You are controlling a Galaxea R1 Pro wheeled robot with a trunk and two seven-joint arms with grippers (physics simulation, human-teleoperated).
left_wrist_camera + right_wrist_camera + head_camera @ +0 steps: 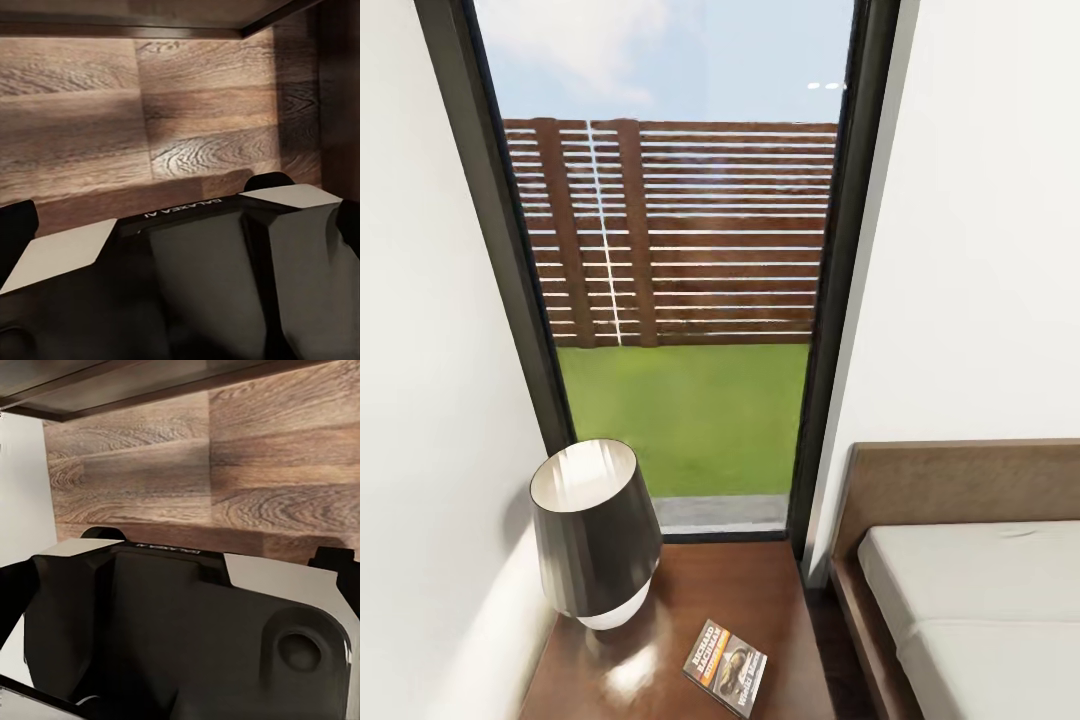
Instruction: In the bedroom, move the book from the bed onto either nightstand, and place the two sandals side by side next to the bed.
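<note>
The book lies flat on the glossy dark-brown nightstand, near its front right, cover up with white lettering and an orange band. The bed stands to the right of the nightstand, with a brown headboard and a bare off-white mattress. The sandals are out of view. In the left wrist view, my left gripper hangs low over the wood floor, its dark fingertips far apart at the frame edges with nothing between them. My right gripper is held the same way, empty.
A dark lamp with a white inside stands on the nightstand's left half, next to the white wall. A tall black-framed window behind shows a slatted fence and grass. A narrow floor gap separates nightstand and bed.
</note>
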